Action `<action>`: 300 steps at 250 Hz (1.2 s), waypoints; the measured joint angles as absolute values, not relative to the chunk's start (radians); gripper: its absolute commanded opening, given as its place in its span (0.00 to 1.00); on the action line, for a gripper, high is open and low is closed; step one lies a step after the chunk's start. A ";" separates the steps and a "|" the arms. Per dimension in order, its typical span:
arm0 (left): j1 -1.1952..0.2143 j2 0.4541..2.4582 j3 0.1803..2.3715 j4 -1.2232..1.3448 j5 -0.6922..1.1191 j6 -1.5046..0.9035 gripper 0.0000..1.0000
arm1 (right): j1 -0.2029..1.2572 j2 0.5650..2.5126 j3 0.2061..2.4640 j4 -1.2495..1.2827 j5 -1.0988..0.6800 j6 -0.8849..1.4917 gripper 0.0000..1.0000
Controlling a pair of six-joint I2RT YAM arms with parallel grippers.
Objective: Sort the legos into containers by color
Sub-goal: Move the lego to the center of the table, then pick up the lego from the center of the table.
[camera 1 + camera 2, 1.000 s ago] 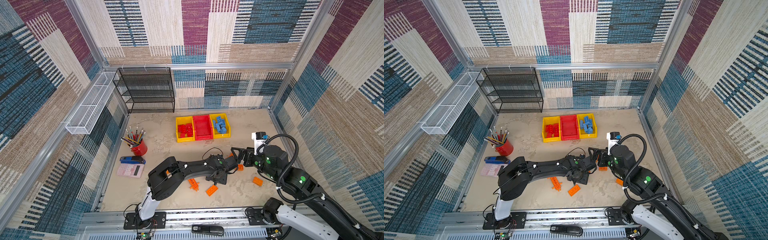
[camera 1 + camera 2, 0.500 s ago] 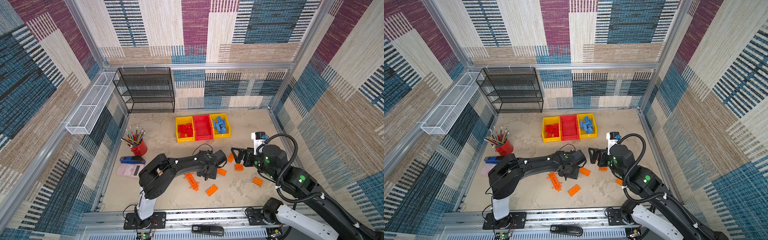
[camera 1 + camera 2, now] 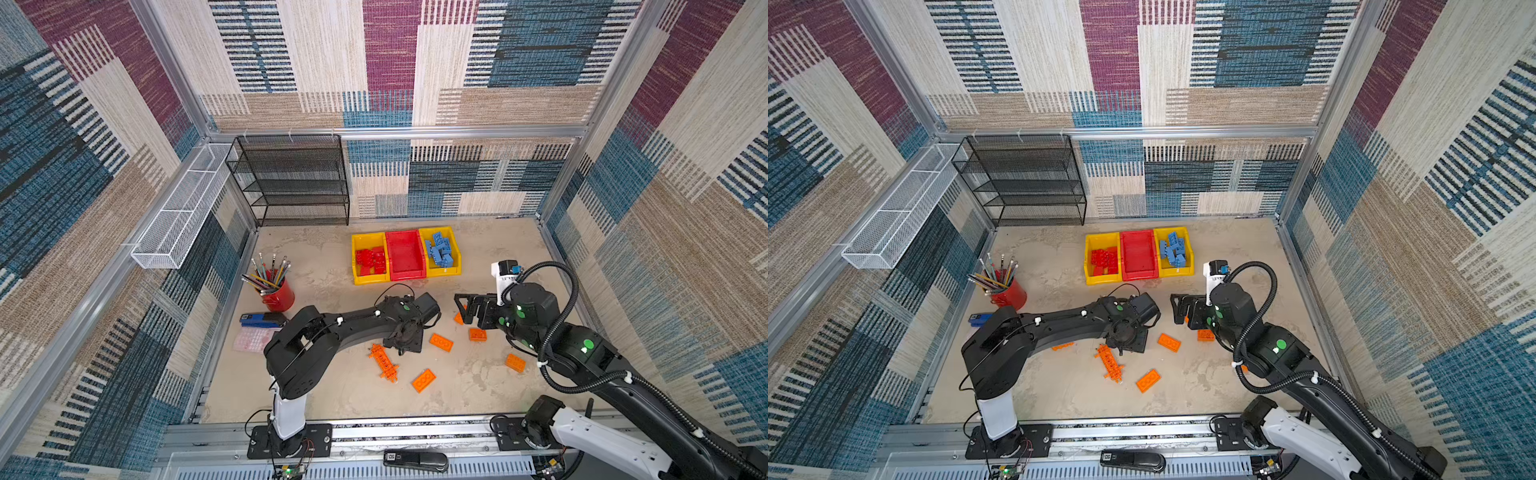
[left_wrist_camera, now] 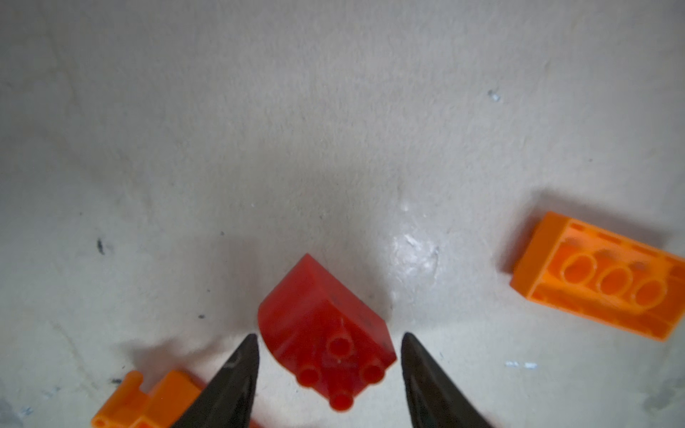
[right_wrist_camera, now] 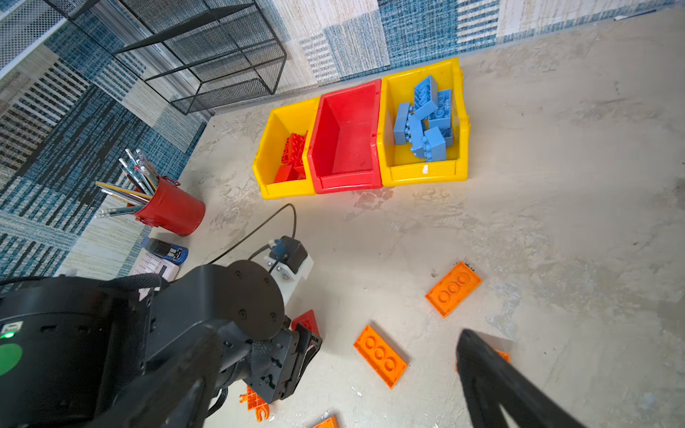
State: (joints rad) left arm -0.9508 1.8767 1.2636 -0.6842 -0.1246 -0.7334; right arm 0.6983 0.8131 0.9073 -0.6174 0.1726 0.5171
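Red lego (image 4: 326, 333) tipped, studs toward left pincer (image 4: 328, 335), rounded end away

You see only a corner of the rounded red plastic brick (image 5: 306, 321) behind the black left arm (image 5: 241, 300); the left wrist view's edge crops an orange plastic piece (image 4: 148, 402).

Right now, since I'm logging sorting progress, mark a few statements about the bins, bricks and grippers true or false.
The red bin is empty. True.
The blue bricks lie in the red bin. False: they lie in a yellow bin.
Orange bricks lie loose on the table. True.
The left gripper grips an orange brick. False: its jaws stand open around a red brick on the table.
The right gripper is shut. False: it is open.
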 measured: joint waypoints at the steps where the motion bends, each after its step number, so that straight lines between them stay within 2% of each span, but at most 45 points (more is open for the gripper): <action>1: -0.951 1.876 1.263 -0.683 -0.125 -0.734 0.63 | 0.698 0.813 0.907 -0.617 0.172 0.517 0.99; 56: -0.946 1.853 1.216 -0.641 -0.094 -0.755 0.63 | 0.698 0.836 0.909 -0.592 0.164 0.495 0.99; 182: -0.920 1.993 1.386 -0.628 -0.035 -0.696 0.61 | 0.699 0.826 0.912 -0.586 0.162 0.488 0.99; 300: -0.921 1.897 1.290 -0.661 -0.029 -0.627 0.61 | 0.698 0.852 0.915 -0.581 0.167 0.473 0.99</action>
State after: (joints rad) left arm -0.9215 1.8965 1.2903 -0.6613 -0.0288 -0.6270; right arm 0.6983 0.8524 0.9146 -0.5808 0.1669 0.4732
